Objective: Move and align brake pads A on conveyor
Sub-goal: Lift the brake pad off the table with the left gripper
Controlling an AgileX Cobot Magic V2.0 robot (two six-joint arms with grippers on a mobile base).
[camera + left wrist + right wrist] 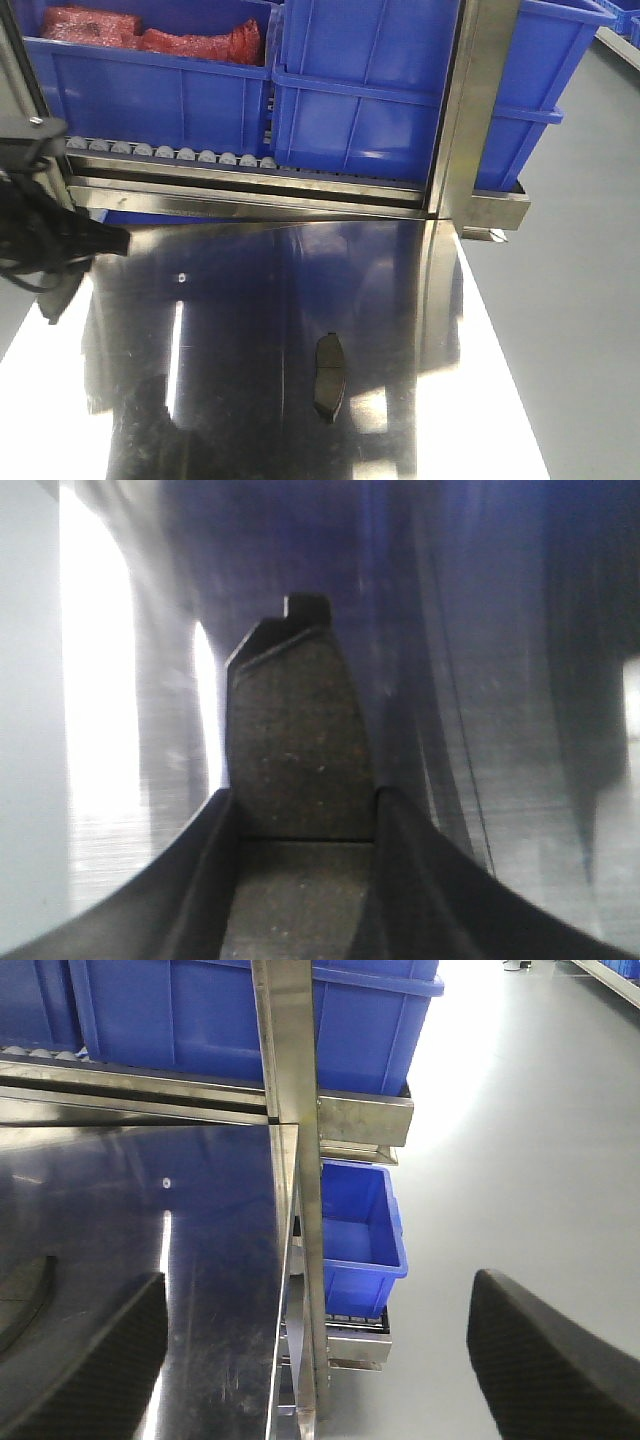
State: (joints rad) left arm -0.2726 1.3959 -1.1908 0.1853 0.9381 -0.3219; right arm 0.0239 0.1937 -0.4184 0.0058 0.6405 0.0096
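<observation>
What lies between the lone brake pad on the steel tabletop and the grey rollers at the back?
Only bare tabletop between brake pad and rollers, plus the steel rail; the front-facing view shows it.

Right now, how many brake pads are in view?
2. One brake pad lies on the steel tabletop; another sits between the left gripper's fingers. Others may be out of frame.

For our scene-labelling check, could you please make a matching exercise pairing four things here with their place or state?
Things: 1 loose brake pad; 2 red bundles; 3 right gripper; 4 grey rollers.
Places or states: a in a blue bin; b open, empty; c flat on the steel tabletop; d in a row beyond the tabletop.
Pairs: 1-c; 2-a; 3-b; 4-d.
</observation>
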